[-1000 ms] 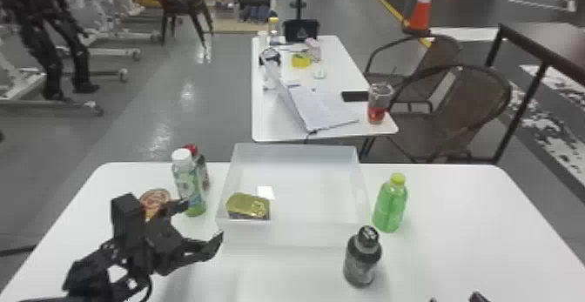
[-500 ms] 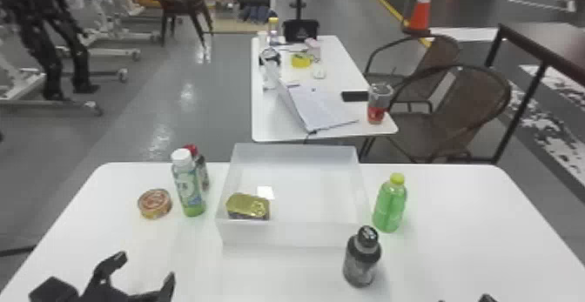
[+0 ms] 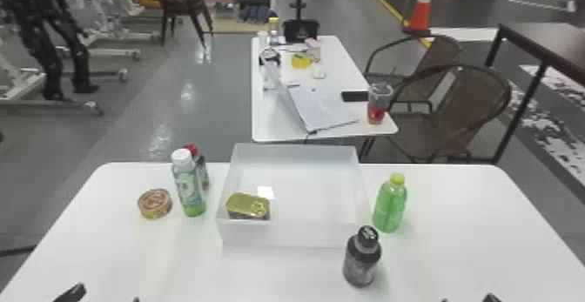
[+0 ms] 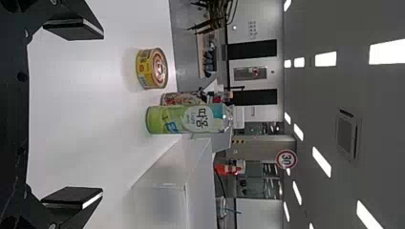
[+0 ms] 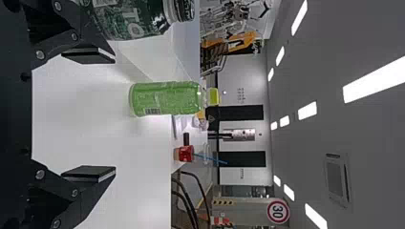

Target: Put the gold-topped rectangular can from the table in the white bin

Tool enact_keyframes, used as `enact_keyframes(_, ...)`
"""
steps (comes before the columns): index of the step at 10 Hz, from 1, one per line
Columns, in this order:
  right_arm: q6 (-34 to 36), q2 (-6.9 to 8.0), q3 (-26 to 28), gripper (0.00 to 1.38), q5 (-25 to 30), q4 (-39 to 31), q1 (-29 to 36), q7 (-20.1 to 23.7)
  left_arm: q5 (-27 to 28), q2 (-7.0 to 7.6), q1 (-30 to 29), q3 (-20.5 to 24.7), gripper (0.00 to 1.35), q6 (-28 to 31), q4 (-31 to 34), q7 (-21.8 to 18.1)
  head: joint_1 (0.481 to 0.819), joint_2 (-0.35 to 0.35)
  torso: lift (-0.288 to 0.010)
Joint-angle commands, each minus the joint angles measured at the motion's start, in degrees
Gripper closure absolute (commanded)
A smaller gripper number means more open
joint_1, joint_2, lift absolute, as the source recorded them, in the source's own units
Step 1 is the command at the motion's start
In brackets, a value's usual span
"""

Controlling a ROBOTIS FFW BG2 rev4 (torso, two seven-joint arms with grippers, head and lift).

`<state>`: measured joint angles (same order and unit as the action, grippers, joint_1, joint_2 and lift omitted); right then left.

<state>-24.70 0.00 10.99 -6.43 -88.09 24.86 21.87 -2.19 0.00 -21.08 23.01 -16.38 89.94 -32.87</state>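
Observation:
The gold-topped rectangular can (image 3: 248, 206) lies inside the white bin (image 3: 296, 235), in its front left corner with the gold lid up. At the bottom left edge of the head view, my left gripper (image 3: 104, 299) is low over the table's near side, away from the bin; in its wrist view the left gripper (image 4: 71, 114) stands open with nothing between its fingers. My right gripper (image 3: 468, 300) is at the bottom edge on the right, and its wrist view has the right gripper (image 5: 88, 114) open and holding nothing.
Left of the bin are a round can (image 3: 155, 203), a white-capped bottle (image 3: 188, 186) and a red-capped bottle (image 3: 201, 168) behind it. A green bottle (image 3: 390, 205) stands to the right. A dark bottle (image 3: 362, 260) is by the bin's front right corner.
My left gripper has drawn back from beside the bin to the bottom edge, uncovering the round can. The gold-topped can has stayed in the bin.

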Motion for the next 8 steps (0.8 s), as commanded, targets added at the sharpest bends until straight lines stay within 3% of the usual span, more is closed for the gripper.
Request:
enact_keyframes(1, 0.0, 0.05, 0.0, 0.43, -0.1, -0.2, 0.3, -0.2, -0.2, -0.15, -0.4, 0.7, 0.14, 0.0, 0.0, 0.0, 0.549, 0.0, -0.1)
enact_keyframes(8, 0.0, 0.05, 0.0, 0.43, -0.1, -0.9, 1.1, -0.6, -1.2, -0.15, -0.5, -0.1, 0.14, 1.0, -0.1, 0.0, 0.549, 0.0, -0.1)
